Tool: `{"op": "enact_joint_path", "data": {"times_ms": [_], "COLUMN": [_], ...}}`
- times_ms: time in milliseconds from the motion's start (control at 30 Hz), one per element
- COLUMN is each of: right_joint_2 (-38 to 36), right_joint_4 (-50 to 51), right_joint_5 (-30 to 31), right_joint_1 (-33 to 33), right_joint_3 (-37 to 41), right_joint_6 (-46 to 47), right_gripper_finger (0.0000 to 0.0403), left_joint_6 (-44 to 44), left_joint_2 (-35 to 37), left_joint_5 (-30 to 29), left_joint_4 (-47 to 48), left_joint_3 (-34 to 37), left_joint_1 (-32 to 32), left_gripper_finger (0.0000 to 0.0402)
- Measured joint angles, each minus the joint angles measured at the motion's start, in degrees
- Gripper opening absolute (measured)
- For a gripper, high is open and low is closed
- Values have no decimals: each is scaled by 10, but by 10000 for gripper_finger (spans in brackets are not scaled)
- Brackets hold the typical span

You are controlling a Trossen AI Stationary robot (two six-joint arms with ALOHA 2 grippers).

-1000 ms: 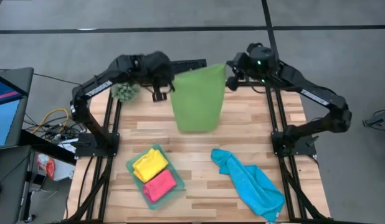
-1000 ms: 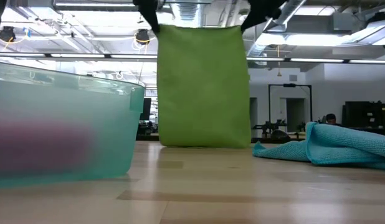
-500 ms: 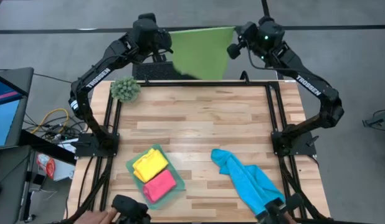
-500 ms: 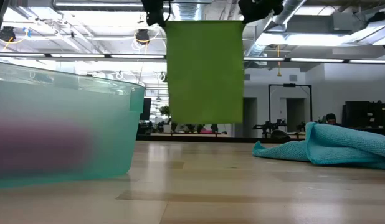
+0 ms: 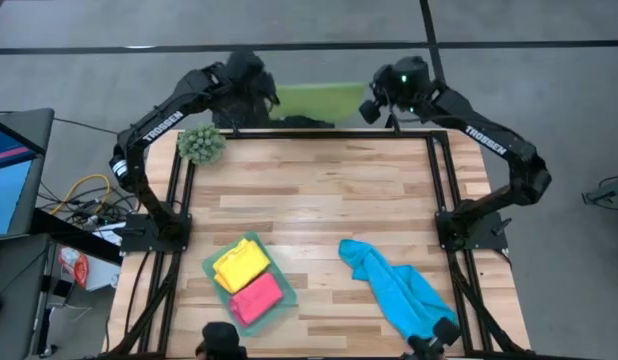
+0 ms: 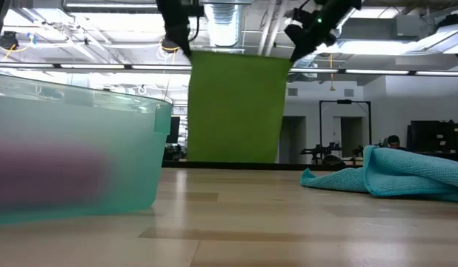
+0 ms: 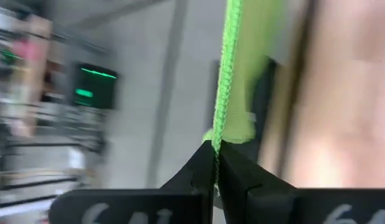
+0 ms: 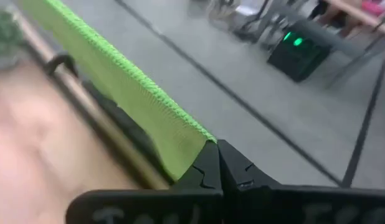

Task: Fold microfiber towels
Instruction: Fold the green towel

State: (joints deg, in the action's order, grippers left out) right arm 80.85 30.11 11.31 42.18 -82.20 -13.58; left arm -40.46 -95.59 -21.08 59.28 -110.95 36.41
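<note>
Low view: green towel (image 6: 234, 107) hangs flat, top corners clamped by left claw (image 6: 177, 41) and right claw (image 6: 299, 44).

Bare wooden table (image 5: 319, 195) middle, tray (image 5: 215, 261) front-left, blue towel (image 5: 399, 290) front-right, plant ball (image 5: 201, 144) back-left corner

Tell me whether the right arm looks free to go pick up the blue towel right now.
Probably not yet. The right tool is shut on a corner of the green towel, stretched to the left tool beyond the table's far edge. The blue towel lies uncovered on its side.
</note>
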Motion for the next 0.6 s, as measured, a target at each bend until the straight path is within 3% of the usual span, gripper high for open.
{"op": "enact_joint_path", "data": {"times_ms": [267, 600], "right_joint_2": [-80, -197], "right_joint_4": [24, 30], "right_joint_5": [-13, -2], "right_joint_1": [-81, -233], "right_joint_3": [156, 319], "right_joint_6": [77, 288], "right_gripper_finger": [0, 0], "left_joint_6": [127, 293], "left_joint_2": [-1, 0], "left_joint_5": [53, 82], "left_joint_4": [104, 101], "left_joint_3": [98, 217], "left_joint_1": [-69, -241], "left_gripper_finger": [2, 2]}}
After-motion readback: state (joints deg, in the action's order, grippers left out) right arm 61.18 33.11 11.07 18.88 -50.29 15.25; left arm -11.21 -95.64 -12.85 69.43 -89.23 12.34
